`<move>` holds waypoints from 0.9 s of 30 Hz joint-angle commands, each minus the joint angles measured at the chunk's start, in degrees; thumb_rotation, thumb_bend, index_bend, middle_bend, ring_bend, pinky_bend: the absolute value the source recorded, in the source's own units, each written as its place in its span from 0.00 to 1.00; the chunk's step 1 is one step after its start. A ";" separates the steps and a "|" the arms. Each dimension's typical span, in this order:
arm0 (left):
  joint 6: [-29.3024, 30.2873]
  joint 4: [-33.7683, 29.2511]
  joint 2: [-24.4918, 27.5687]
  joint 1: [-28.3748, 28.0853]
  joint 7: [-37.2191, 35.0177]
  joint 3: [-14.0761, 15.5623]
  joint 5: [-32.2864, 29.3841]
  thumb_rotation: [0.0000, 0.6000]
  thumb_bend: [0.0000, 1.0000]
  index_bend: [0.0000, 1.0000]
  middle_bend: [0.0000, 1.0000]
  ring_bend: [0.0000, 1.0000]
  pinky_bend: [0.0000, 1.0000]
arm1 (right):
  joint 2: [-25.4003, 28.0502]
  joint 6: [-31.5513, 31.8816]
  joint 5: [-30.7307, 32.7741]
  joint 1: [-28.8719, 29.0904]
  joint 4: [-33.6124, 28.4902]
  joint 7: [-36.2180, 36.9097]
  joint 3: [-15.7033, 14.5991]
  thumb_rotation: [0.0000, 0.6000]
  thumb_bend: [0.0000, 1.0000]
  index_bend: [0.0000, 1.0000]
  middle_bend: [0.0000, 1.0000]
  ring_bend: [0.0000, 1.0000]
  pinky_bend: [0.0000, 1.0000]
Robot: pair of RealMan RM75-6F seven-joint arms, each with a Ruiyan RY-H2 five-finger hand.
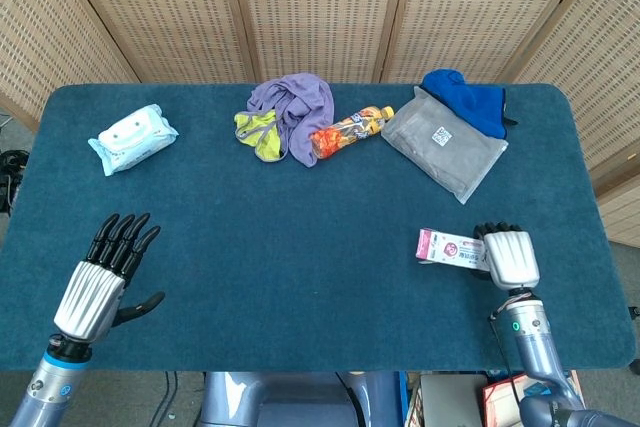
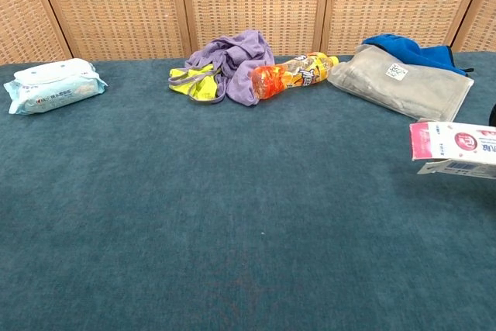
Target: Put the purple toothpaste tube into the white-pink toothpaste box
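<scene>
My right hand [image 1: 508,257] grips the white-pink toothpaste box [image 1: 450,247] by its right end, near the table's front right edge. The box lies level, its open flap end pointing left. In the chest view the box [image 2: 457,149] hangs low over the cloth at the right edge, and the hand itself is cut off by the frame. My left hand [image 1: 100,282] hovers at the front left with its fingers spread and nothing in it. No purple toothpaste tube shows in either view.
Along the back lie a wet-wipes pack [image 1: 132,137], a purple cloth [image 1: 293,107] over a yellow-green item [image 1: 257,132], an orange bottle [image 1: 350,130], a grey pouch [image 1: 445,142] and a blue cloth [image 1: 465,97]. The blue table [image 1: 300,267] fills the middle.
</scene>
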 commanded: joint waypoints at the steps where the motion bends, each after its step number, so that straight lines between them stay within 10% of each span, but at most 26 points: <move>1: -0.51 0.73 -0.42 0.56 -0.87 -0.46 0.25 1.00 0.18 0.00 0.00 0.00 0.00 | -0.45 -1.74 1.00 -0.43 1.22 0.78 -0.03 1.00 0.19 0.57 0.45 0.39 0.38; 9: -1.39 0.90 -0.33 1.39 -1.82 -1.96 0.93 1.00 0.18 0.00 0.00 0.00 0.00 | 2.50 -9.52 4.66 -0.22 -2.23 -0.45 -0.86 1.00 0.19 0.13 0.02 0.00 0.02; 19: -1.97 0.66 0.22 2.51 -2.82 -2.86 1.87 1.00 0.18 0.00 0.00 0.00 0.00 | 4.77 -7.81 2.19 -0.96 -6.57 2.98 -0.20 1.00 0.13 0.00 0.00 0.00 0.00; 27: -0.16 0.67 0.42 4.52 -2.70 -2.91 2.96 1.00 0.18 0.00 0.00 0.00 0.00 | 6.71 8.35 -12.01 -4.57 -8.42 14.38 -0.15 1.00 0.12 0.00 0.00 0.00 0.00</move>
